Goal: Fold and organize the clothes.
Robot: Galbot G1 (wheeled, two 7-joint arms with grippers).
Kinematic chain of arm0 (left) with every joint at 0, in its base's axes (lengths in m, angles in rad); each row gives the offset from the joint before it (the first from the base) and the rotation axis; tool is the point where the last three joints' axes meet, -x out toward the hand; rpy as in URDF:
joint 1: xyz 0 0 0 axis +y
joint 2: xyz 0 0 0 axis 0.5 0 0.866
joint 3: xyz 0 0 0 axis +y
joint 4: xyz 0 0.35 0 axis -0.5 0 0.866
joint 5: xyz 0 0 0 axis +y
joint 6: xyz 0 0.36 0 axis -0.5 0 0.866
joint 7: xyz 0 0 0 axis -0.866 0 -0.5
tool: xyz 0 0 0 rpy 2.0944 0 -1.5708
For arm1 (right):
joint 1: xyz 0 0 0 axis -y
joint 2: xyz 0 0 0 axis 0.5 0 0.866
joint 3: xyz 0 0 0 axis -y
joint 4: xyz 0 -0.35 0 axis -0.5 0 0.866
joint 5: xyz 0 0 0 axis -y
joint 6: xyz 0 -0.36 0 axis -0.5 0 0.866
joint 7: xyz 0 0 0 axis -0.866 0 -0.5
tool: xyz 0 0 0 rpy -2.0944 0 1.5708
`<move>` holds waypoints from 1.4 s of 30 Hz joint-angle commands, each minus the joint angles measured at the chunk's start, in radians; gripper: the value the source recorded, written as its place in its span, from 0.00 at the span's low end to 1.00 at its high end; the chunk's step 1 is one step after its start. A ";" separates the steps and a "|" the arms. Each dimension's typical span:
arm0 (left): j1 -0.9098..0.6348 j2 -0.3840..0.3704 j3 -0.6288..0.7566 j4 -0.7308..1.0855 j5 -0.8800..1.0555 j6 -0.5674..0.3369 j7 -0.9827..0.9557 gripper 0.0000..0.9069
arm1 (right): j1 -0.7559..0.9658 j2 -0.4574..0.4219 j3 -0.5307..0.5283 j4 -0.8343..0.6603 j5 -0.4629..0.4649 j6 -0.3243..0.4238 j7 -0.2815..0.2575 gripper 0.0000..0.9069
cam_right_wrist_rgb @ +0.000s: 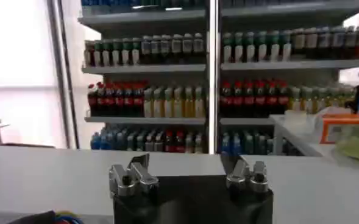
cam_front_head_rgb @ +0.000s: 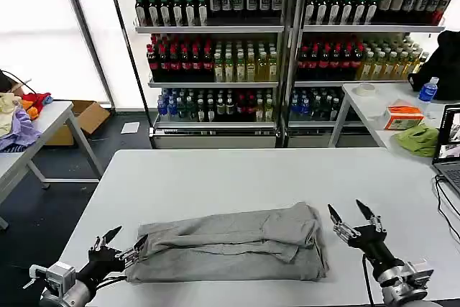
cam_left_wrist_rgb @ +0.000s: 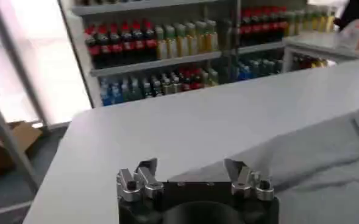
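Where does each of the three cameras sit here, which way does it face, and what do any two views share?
Head view: on the robot's head, looking forward and down at the white table with the folded grey shirt; left gripper at the shirt's left end, right gripper open just off its right end.
Left wrist view: on the left arm, looking past its own open gripper across the table; the shirt lies beside it.
Right wrist view: on the right arm, looking level over its own gripper.
Shared: all three views face the drinks shelves.
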 commanded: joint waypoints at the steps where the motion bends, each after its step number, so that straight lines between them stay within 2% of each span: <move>1: -0.056 -0.195 0.133 0.035 -0.047 -0.009 -0.237 1.00 | -0.037 0.017 0.055 -0.017 -0.028 0.097 -0.009 1.00; 3: -0.067 -0.201 0.149 0.058 -0.024 -0.010 -0.234 1.00 | -0.035 0.020 0.052 -0.032 -0.052 0.095 -0.002 1.00; 15: -0.115 -0.234 0.207 0.156 0.022 -0.002 -0.261 1.00 | -0.030 0.009 0.030 -0.042 -0.019 0.079 0.001 1.00; 16: -0.118 -0.236 0.207 0.164 0.021 -0.002 -0.263 0.98 | -0.030 0.006 0.028 -0.043 -0.010 0.077 0.002 1.00; 18: -0.114 -0.239 0.204 0.177 0.021 -0.005 -0.262 0.62 | -0.029 0.003 0.027 -0.044 0.003 0.071 0.005 1.00; 19: -0.107 -0.243 0.204 0.180 0.021 -0.006 -0.261 0.47 | -0.027 0.001 0.027 -0.043 0.011 0.069 0.005 1.00; 20: -0.101 -0.245 0.204 0.181 0.022 -0.008 -0.258 0.37 | -0.025 0.001 0.027 -0.042 0.017 0.066 0.006 1.00; 21: -0.096 -0.248 0.205 0.181 0.024 -0.010 -0.258 0.20 | -0.024 0.001 0.027 -0.042 0.019 0.065 0.007 1.00; 23: -0.085 -0.260 0.208 0.184 0.029 -0.021 -0.258 0.09 | -0.019 0.002 0.025 -0.039 0.025 0.060 0.007 1.00; 27: -0.077 -0.277 0.213 0.191 0.046 -0.038 -0.252 0.01 | -0.015 0.002 0.017 -0.038 0.044 0.063 0.005 1.00; 42: -0.087 -0.314 0.258 0.208 0.083 -0.084 -0.274 0.00 | -0.011 0.005 -0.006 -0.026 0.063 0.057 0.009 1.00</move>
